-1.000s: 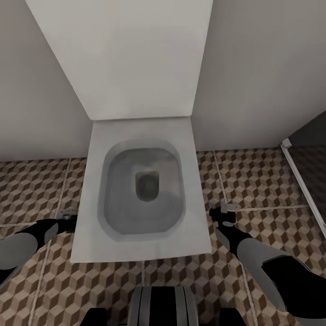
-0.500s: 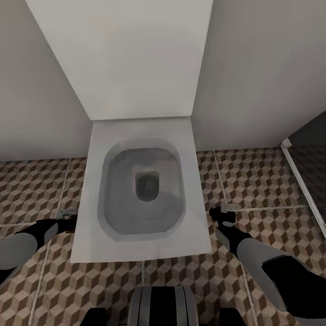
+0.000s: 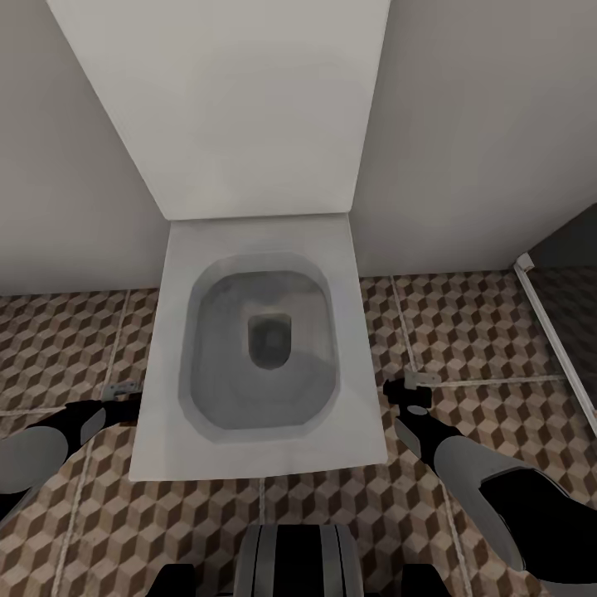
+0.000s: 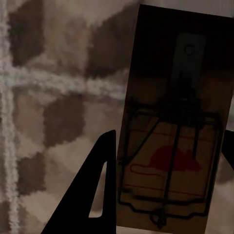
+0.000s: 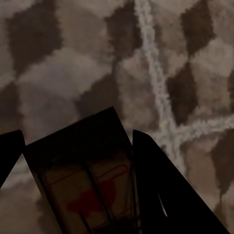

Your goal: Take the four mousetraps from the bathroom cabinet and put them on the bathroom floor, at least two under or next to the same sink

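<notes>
Each gripper is clamped on a mousetrap: the left gripper [image 3: 116, 408] carries the left mousetrap [image 4: 170, 141], and the right gripper [image 3: 408, 390] carries the right mousetrap [image 5: 85, 180]. Both hang low over the bathroom floor [image 3: 481, 332], one on each side of the white square toilet [image 3: 257, 348]. Risk: releasing here puts both traps beside the toilet, not the sink, so the sink condition would probably remain unmet. A drop from this height may also tip a trap on edge.

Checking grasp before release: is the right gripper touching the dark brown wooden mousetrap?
Touching. In the right wrist view the right gripper has its dark fingers pressed against both side edges of the dark brown wooden mousetrap, no gap visible.
</notes>
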You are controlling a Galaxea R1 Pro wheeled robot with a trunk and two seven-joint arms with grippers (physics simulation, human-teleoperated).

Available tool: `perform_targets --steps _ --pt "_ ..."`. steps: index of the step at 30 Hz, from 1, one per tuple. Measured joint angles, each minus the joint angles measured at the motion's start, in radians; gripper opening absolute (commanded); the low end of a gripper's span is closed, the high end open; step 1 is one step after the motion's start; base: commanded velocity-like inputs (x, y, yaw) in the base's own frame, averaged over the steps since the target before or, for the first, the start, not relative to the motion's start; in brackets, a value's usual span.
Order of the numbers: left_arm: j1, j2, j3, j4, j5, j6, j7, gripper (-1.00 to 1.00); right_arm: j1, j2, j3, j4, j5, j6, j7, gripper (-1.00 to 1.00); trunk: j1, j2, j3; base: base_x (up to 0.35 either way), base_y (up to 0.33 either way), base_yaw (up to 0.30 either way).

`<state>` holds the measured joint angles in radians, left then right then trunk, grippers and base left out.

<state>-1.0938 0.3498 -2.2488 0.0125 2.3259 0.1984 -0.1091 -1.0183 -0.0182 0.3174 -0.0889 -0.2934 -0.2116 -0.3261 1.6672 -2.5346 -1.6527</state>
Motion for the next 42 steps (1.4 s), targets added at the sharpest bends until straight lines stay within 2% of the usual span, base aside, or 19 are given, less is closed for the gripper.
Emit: perform_targets --steps 24,28,42 --pt "-0.002 -0.014 0.001 0.011 -0.001 -0.001 0.001 -1.0 -0.008 0.004 0.002 -0.012 -0.001 0.005 0.0 -1.0 0.0 0.0 0.0 0.0 0.0 0.0" --pt "-0.002 -0.03 0.002 0.011 -0.001 -0.001 0.002 -1.0 -0.008 0.004 0.002 -0.012 -0.001 0.004 0.0 -1.0 0.0 0.0 0.0 0.0 0.0 0.0" --pt "-0.002 -0.028 0.005 0.011 -0.001 -0.012 0.002 -1.0 -0.009 0.002 0.002 -0.013 0.0 0.012 -0.001 -1.0 0.0 0.0 0.0 0.0 0.0 0.0"
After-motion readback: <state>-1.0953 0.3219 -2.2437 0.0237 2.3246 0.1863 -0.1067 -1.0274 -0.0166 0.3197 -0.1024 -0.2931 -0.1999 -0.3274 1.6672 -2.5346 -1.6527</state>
